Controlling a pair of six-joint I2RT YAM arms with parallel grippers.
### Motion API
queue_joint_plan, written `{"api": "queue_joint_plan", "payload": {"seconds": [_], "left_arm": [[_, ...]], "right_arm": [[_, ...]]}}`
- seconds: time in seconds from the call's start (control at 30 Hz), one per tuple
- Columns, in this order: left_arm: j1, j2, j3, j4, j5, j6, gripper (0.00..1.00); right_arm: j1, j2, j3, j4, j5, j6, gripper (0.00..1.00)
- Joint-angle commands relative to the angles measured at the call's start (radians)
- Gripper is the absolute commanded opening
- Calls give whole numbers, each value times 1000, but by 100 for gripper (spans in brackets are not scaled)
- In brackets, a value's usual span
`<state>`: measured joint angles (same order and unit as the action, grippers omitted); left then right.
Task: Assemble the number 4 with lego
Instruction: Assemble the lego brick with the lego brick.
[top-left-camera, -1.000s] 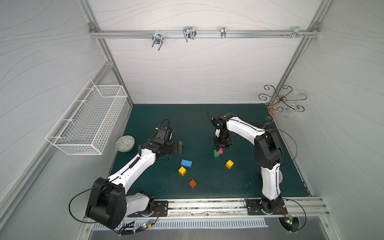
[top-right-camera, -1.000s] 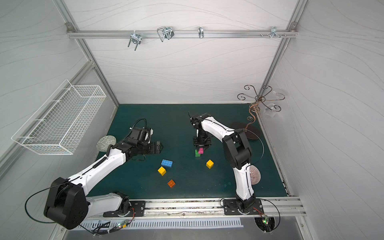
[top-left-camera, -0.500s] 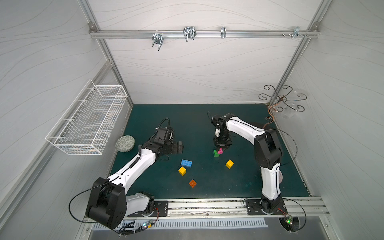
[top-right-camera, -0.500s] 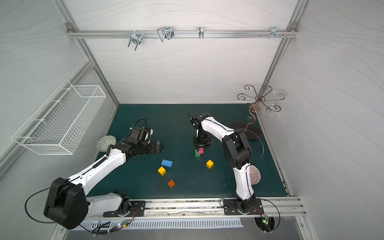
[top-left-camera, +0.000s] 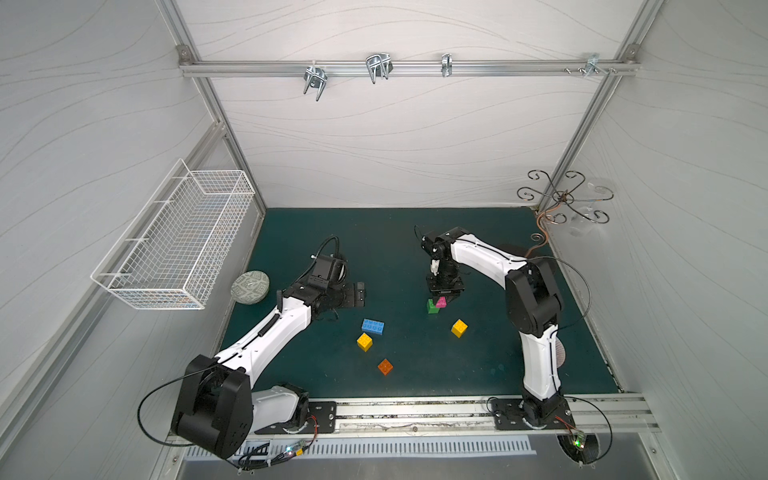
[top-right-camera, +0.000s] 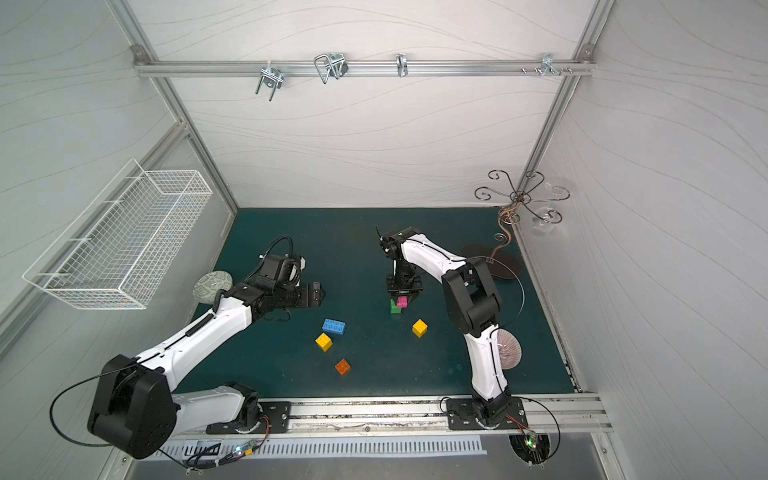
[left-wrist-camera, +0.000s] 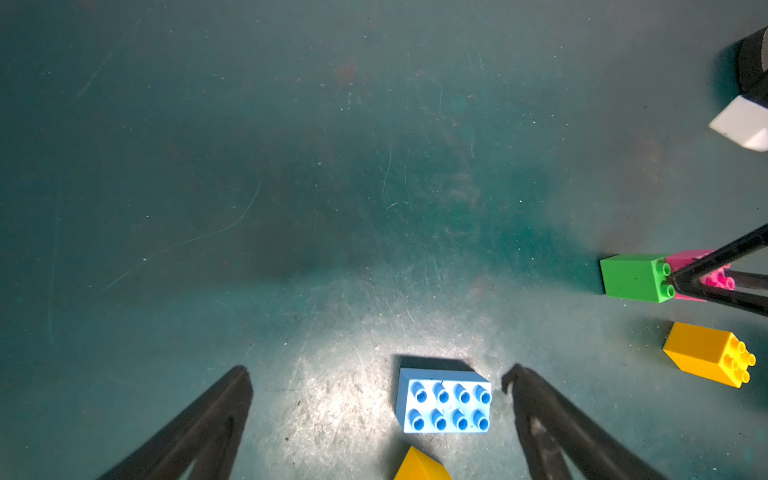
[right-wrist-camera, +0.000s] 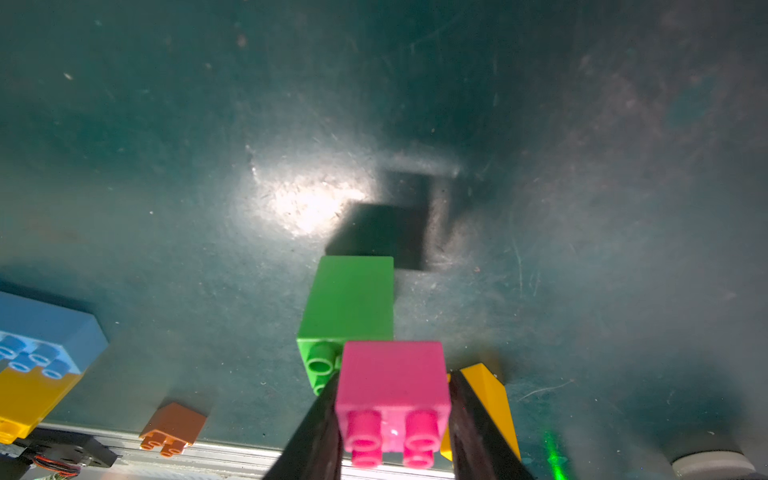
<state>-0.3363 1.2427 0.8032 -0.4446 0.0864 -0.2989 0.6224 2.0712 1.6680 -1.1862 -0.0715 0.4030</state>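
— L arm?
— Stretched low; left gripper (left-wrist-camera: 378, 374) jaws spread wide, empty, near the studded blue brick (left-wrist-camera: 444, 401).
— R?
— Elbow up, wrist pointing down. right gripper (right-wrist-camera: 395, 374) fingers sit flush on the glossy pink brick (right-wrist-camera: 390, 390) sides; grip can't tell. Pink sits offset on the green brick (right-wrist-camera: 349, 303), mid scratched mat (top-left-camera: 374, 249).

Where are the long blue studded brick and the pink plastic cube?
long blue studded brick (left-wrist-camera: 444, 401): left wrist view, on its studded top.
pink plastic cube (right-wrist-camera: 392, 374): right wrist view, on its smooth side face.
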Motion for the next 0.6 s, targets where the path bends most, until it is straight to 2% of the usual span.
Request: {"api": "queue_joint_plan", "payload": {"seconds": [0.0,0.57], "left_arm": [[-4,-16,37,14,-12,7,99],[-19,-16,28,-10,-21,9,99]], "right_arm": [[8,-8,29,-24,-1,7,43],[9,-124,46,-57,-9,11,60]]}}
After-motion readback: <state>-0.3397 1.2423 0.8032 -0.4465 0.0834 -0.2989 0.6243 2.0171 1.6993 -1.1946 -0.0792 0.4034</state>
